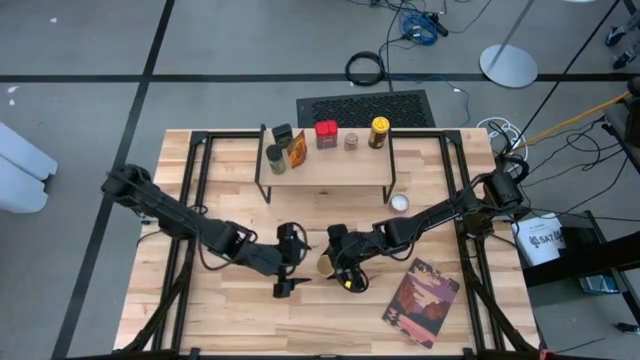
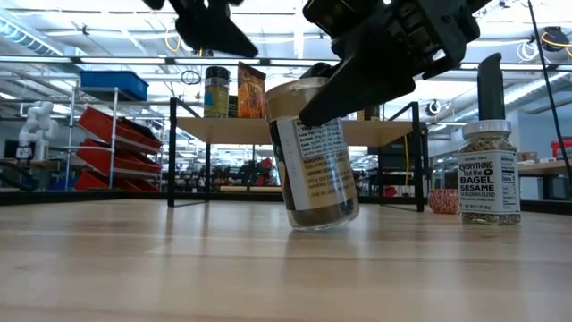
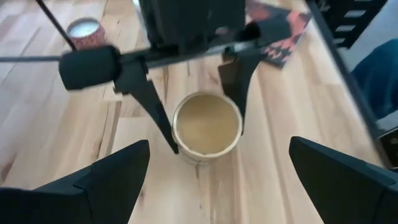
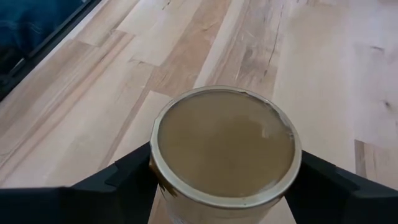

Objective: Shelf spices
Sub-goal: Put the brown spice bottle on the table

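A tan-lidded glass spice jar (image 2: 315, 154) stands tilted at frame centre on the plank counter (image 2: 179, 268), pinched by the right end effector (image 4: 224, 168). Overhead, the left end effector (image 1: 290, 265), spread, moves beside it.
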